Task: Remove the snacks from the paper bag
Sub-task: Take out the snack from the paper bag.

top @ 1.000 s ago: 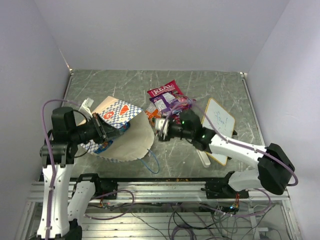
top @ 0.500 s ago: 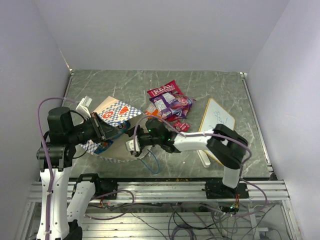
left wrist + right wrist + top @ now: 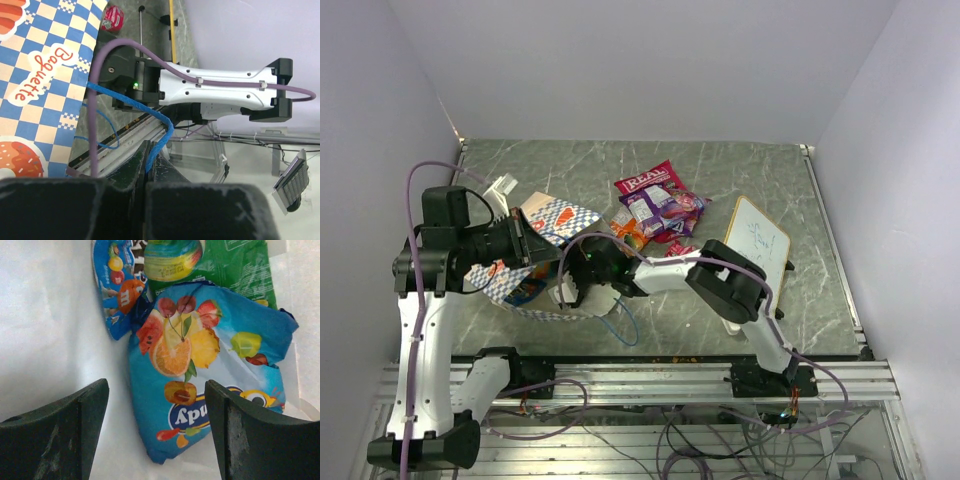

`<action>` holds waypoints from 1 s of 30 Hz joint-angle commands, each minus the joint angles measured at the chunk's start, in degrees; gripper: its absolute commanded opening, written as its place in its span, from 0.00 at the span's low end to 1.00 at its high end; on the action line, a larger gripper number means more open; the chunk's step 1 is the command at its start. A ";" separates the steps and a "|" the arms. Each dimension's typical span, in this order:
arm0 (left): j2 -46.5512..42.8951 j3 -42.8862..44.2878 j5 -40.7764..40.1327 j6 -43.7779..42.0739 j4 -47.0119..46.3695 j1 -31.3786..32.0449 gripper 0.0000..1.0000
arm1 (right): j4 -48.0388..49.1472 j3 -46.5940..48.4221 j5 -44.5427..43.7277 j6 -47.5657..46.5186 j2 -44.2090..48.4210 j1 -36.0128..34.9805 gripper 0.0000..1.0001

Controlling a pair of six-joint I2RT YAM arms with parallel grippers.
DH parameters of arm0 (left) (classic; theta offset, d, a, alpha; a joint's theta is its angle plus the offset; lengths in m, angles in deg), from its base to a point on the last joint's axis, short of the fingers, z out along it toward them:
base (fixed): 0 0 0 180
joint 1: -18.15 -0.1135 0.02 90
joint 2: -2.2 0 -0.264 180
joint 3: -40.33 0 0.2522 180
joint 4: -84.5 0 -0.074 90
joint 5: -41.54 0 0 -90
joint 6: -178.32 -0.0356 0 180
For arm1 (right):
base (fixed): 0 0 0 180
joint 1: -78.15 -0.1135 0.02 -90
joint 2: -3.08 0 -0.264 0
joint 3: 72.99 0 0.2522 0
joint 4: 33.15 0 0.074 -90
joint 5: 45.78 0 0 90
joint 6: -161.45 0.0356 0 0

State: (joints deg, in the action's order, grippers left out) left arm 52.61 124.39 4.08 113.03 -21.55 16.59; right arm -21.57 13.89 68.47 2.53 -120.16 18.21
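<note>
Right end effector has swung away from the snacks already out on the bench and into the paper bag. Its fingers are apart over a blue fruit packet inside. Left end effector stays clamped on the string handle. Several packets remain to fetch.
</note>
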 commanded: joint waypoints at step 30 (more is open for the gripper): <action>-2.34 6.87 -17.12 -0.83 9.23 1.04 0.07 | 9.17 2.99 -8.94 1.00 -1.66 -0.20 0.00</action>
State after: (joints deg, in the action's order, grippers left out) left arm 52.11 128.83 -6.33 109.18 -12.29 17.25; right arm -15.38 19.55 60.25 -0.79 -127.81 17.77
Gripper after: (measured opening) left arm 0.073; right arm 0.038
